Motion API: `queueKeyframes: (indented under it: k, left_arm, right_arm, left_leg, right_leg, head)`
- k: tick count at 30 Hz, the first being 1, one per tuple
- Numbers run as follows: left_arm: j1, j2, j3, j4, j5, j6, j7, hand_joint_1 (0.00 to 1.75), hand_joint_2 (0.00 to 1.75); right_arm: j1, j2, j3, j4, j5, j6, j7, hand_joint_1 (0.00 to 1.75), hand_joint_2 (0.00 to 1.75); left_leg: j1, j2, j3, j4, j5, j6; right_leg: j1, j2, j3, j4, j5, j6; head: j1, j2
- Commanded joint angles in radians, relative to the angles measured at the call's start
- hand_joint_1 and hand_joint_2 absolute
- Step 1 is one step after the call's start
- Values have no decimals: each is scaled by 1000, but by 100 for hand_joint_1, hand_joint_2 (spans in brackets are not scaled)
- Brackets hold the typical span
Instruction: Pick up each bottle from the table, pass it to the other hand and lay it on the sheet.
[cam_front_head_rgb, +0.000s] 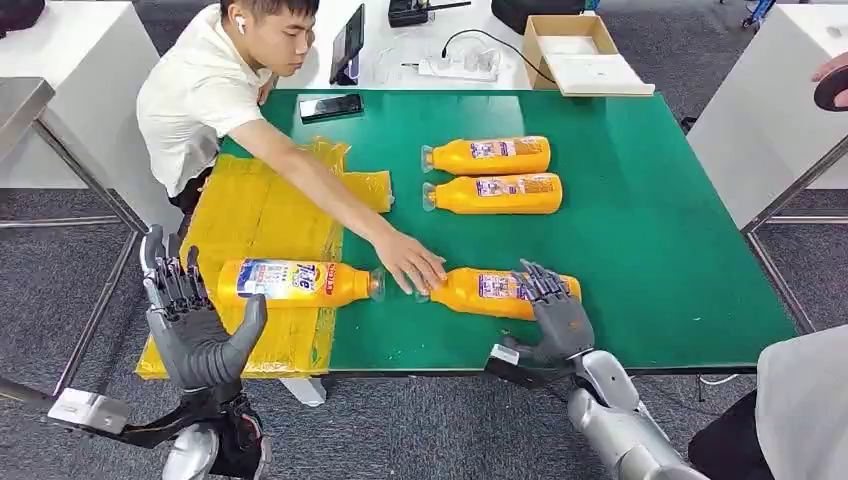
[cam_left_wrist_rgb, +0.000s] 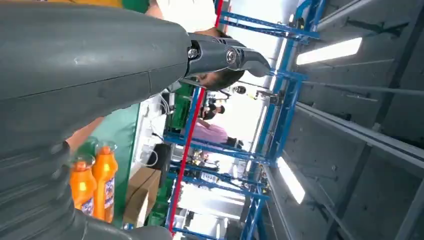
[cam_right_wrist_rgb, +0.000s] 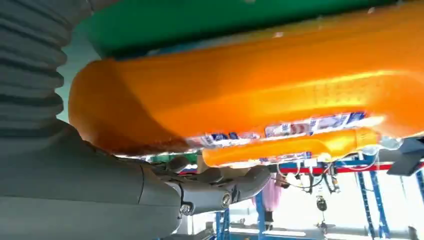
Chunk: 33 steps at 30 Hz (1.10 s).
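Head view: four orange bottles lie on the green table (cam_front_head_rgb: 640, 230). One bottle (cam_front_head_rgb: 298, 282) lies on the yellow sheet (cam_front_head_rgb: 262, 215) at the table's left edge; two (cam_front_head_rgb: 488, 155) (cam_front_head_rgb: 495, 193) lie side by side mid-table. The fourth bottle (cam_front_head_rgb: 480, 291) lies near the front edge under the right hand (cam_front_head_rgb: 553, 316), whose fingers drape over it; a person's hand (cam_front_head_rgb: 408, 262) touches its cap end. The left hand (cam_front_head_rgb: 195, 325) hovers off the front-left corner, fingers spread, holding nothing.

Left wrist view: two bottles (cam_left_wrist_rgb: 93, 181) lie beyond the thumb (cam_left_wrist_rgb: 220, 54).

Right wrist view: the orange bottle (cam_right_wrist_rgb: 250, 85) lies against the hand; whether it is gripped, I cannot tell.
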<state>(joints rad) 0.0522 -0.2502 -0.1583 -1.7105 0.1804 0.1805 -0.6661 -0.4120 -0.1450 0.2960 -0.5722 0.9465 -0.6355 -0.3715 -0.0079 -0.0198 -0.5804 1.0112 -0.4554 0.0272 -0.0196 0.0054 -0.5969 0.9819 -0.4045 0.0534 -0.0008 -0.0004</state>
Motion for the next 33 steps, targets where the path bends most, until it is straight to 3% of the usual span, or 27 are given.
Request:
queueKeyframes:
  k: [1, 7, 9, 12, 17, 20, 22, 23, 24, 25, 30, 33]
  left_arm:
    - [-37, 23, -43, 86, 22, 20, -32, 0, 175]
    - [-38, 24, -44, 87, 23, 21, -32, 0, 175]
    - [-43, 34, -53, 97, 31, 26, -32, 0, 175]
    - [-52, 51, -63, 108, 44, 41, -28, 0, 175]
    - [-61, 52, -61, 121, 73, 20, 35, 0, 175]
    - [-79, 47, -54, 159, 100, -27, 88, 0, 175]
    - [-93, 45, -50, 190, 111, -45, 114, 0, 175]
    - [-101, 48, -53, 209, 124, -66, 140, 0, 175]
    - [-108, 49, -56, 222, 129, -80, 149, 0, 175]
    - [-114, 52, -59, 234, 126, -86, 151, 0, 175]
    - [-127, 54, -56, 253, 124, -110, 159, 0, 175]
    - [-117, 58, -53, 230, 122, -114, 162, 0, 175]
  right_arm:
    - [-103, 47, 7, 157, 77, -26, 70, 0, 175]
    - [-104, 47, 7, 158, 78, -25, 71, 0, 175]
    - [-122, 49, 15, 186, 95, 29, 113, 0, 175]
    - [-167, 49, 30, 226, 128, 214, 255, 0, 175]
    - [-198, 60, 62, 239, 188, 390, 446, 0, 175]
    - [-194, 67, 47, 243, 168, 564, 494, 0, 175]
    - [-189, 65, 44, 252, 160, 618, 501, 0, 175]
    - [-183, 60, 38, 254, 149, 652, 502, 61, 175]
    - [-182, 55, 37, 256, 143, 668, 500, 168, 175]
    - [-182, 51, 33, 260, 135, 689, 493, 175, 175]
    - [-187, 25, 41, 243, 121, 739, 457, 175, 175]
    - [-171, 27, 24, 209, 63, 710, 348, 175, 175]
  left_leg:
    - [1, 3, 3, -1, 0, -2]
    - [0, 1, 2, -1, 0, -1]
    - [0, 1, 3, -1, 0, -1]
    - [0, 2, 2, -1, 0, -1]
    - [1, 3, 5, -1, 1, -2]
    - [1, 1, 8, -1, 1, -1]
    - [1, 3, 11, -2, 1, -1]
    - [2, 4, 10, -2, 2, -1]
    - [1, 3, 13, -2, 2, -1]
    - [1, 2, 14, -2, 1, -1]
    - [1, 1, 18, -2, 1, 1]
    - [1, 0, 21, -3, 1, 2]
  right_leg:
    - [1, 1, 3, -1, 1, -2]
    - [1, 0, 2, -1, 0, -2]
    - [1, 0, 3, -1, 0, -2]
    - [0, 1, 1, 0, 0, -1]
    - [1, 0, 4, -2, 1, -2]
    - [1, -1, 7, -2, 1, -2]
    - [1, 0, 9, -3, 1, -2]
    - [2, -1, 9, -5, 2, -3]
    - [1, -2, 11, -5, 2, -3]
    - [1, -3, 9, -5, 1, -2]
    - [3, -4, 8, -8, 2, -3]
    - [3, -4, 11, -8, 0, -2]
  head:
    - [0, 0]
    - [0, 0]
    - [0, 0]
    - [0, 0]
    - [0, 0]
    - [0, 0]
    - [0, 0]
    - [0, 0]
    - [0, 0]
    - [1, 0]
    - [0, 0]
    - [1, 0]
